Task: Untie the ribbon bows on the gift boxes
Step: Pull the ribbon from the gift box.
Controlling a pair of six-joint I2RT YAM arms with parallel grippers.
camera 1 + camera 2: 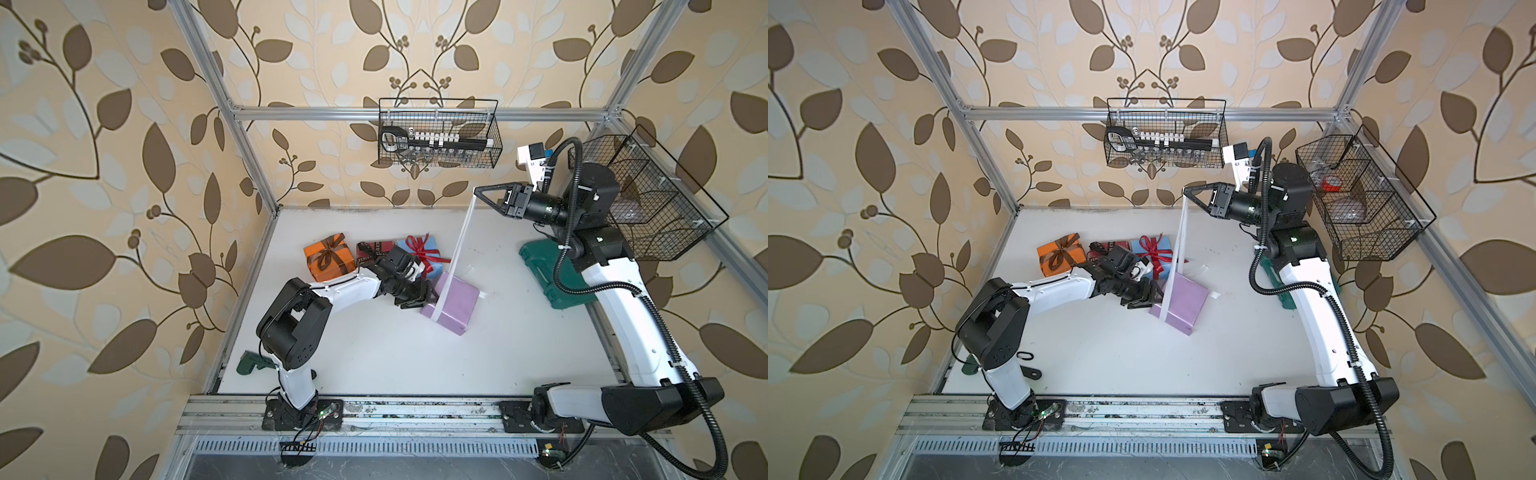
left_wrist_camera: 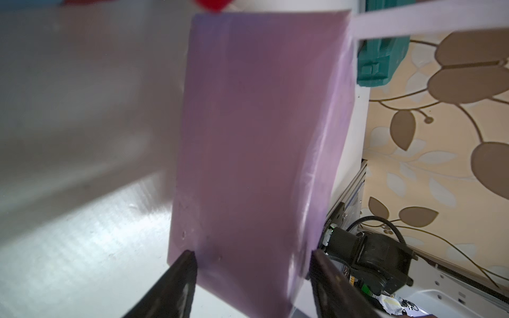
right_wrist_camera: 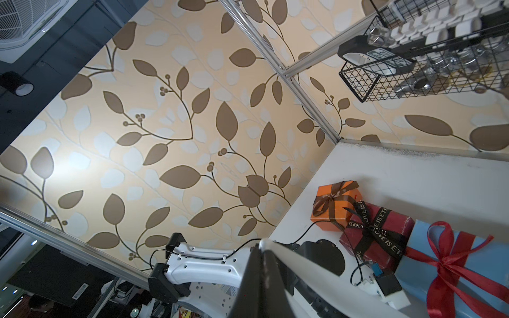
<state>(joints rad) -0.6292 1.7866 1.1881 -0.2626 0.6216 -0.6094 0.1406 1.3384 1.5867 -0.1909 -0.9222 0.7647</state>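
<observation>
White ribbon (image 1: 460,243) rises in a long, tight line from the lilac gift box (image 1: 455,305) up to the right gripper (image 1: 478,192), whose jaws are pinched together on it high above the white table (image 1: 374,361); both top views show this, and the right wrist view shows the ribbon (image 3: 297,264) leaving the closed fingertips. One band of it wraps the box's near end, and loose tails lie just beside the box. The box sits near the middle of the table, and the left gripper (image 1: 424,297) is part open around it, one finger on each side in the left wrist view (image 2: 252,253). Behind them, in a row near the back wall, stand the orange box (image 1: 328,259) with its brown bow (image 1: 330,248), the dark red box (image 3: 385,228) with its black lettered bow (image 3: 370,230), and the light blue box (image 1: 432,253) with its red bow (image 1: 420,249), all tied. A dark-green case (image 1: 544,274) lies under the right arm.
</observation>
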